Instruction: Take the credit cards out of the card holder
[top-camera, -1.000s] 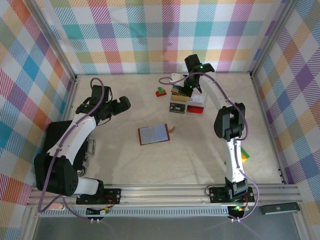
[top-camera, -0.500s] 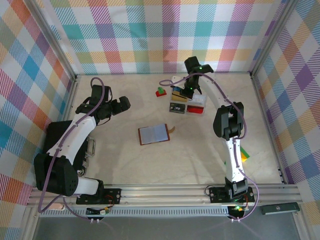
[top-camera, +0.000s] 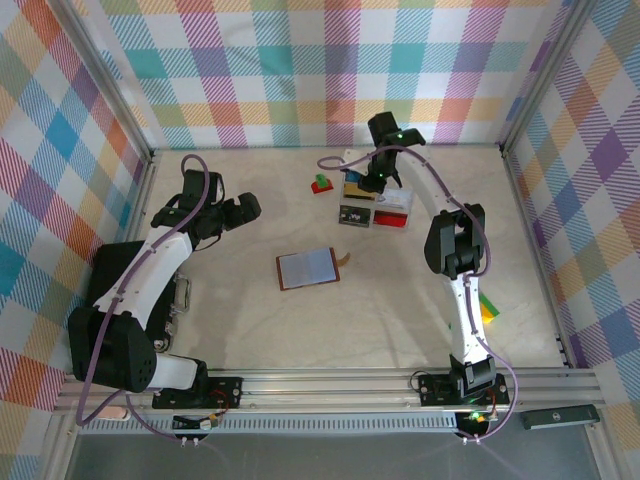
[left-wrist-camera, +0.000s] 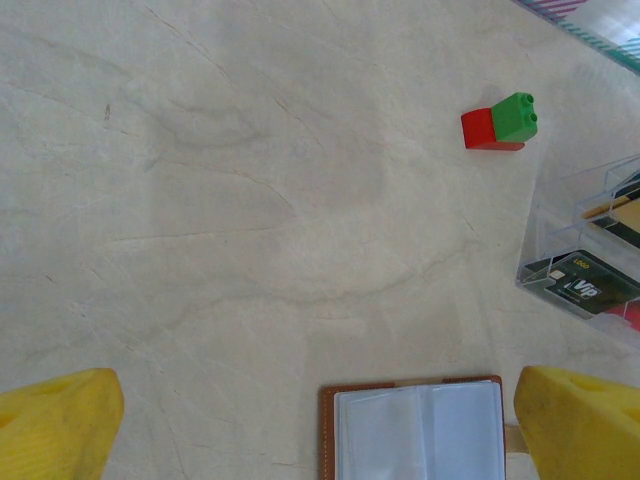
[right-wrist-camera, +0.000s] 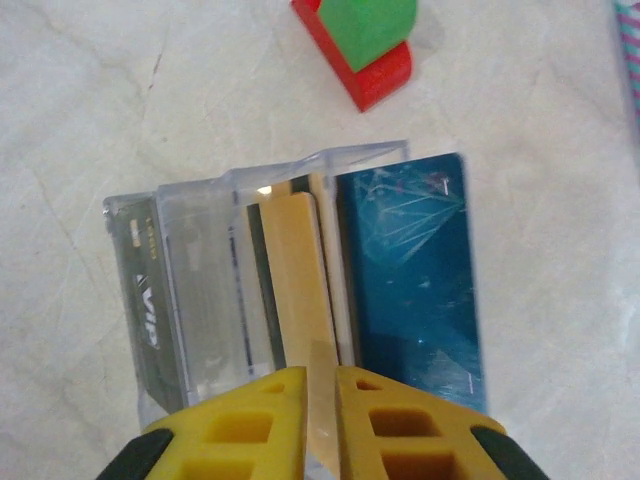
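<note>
Right gripper (right-wrist-camera: 320, 395), upper centre of the top view, is lowering a yellow credit card (right-wrist-camera: 295, 280) deeper into the clear box (right-wrist-camera: 200, 260), jaws narrow around it, grip unclear. Left gripper (left-wrist-camera: 320, 425) is hovering wide. Card holder (top-camera: 308, 268) is lying open mid-frame, likely emptied, with pockets indistinct.

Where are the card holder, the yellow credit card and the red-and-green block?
card holder (top-camera: 308, 268), top external view, on its open bluish-grey inside.
yellow credit card (right-wrist-camera: 298, 290), right wrist view, on the middle of its face.
red-and-green block (left-wrist-camera: 516, 115), left wrist view, on its green half.
</note>
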